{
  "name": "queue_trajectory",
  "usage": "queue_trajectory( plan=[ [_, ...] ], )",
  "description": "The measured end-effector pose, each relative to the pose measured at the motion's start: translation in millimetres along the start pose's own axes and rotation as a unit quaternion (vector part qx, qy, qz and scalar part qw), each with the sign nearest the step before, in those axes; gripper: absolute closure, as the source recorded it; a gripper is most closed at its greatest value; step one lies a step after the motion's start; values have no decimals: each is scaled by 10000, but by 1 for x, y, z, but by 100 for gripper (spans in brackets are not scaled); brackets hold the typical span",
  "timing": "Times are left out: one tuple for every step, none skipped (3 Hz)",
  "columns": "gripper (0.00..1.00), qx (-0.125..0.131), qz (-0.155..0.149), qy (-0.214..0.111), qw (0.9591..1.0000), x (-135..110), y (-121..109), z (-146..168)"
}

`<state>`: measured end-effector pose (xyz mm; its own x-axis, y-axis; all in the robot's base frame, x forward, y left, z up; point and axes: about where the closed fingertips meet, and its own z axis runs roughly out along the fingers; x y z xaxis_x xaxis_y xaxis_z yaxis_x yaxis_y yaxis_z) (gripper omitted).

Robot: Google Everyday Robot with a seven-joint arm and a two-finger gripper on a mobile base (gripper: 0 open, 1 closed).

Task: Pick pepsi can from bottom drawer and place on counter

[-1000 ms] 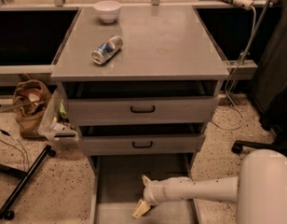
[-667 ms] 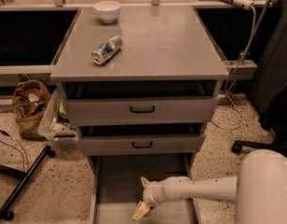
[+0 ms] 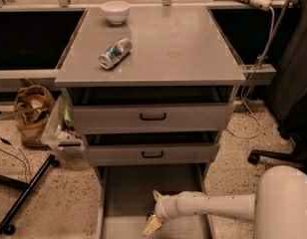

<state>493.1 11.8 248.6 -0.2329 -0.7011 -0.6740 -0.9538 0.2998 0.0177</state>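
Tool [image 3: 154, 211] in drawer [image 3: 127, 192], pale can [image 3: 115, 53] above

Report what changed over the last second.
Nothing visibly changed. The white arm's two-finger gripper hangs open over the grey metal bottom drawer, as before. The silver-white can on its side and the white bowl sit where they were on the flat grey counter.

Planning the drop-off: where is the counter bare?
The counter is bare across its right half, to the right edge. The left is crowded: white bowl at the back, silver can lying nearer the front. The gripper is down in the bottom drawer.
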Motion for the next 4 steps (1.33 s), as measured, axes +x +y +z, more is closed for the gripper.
queue_trajectory(
  plan=[
    [0, 85, 171, -230, 9996, 25, -12, 18],
    [0, 88, 255, -495, 9984, 44, -29, 44],
    [0, -33, 280, -604, 9978, 58, -36, 65],
    [0, -190, 268, -507, 9982, 70, -37, 78]
  ],
)
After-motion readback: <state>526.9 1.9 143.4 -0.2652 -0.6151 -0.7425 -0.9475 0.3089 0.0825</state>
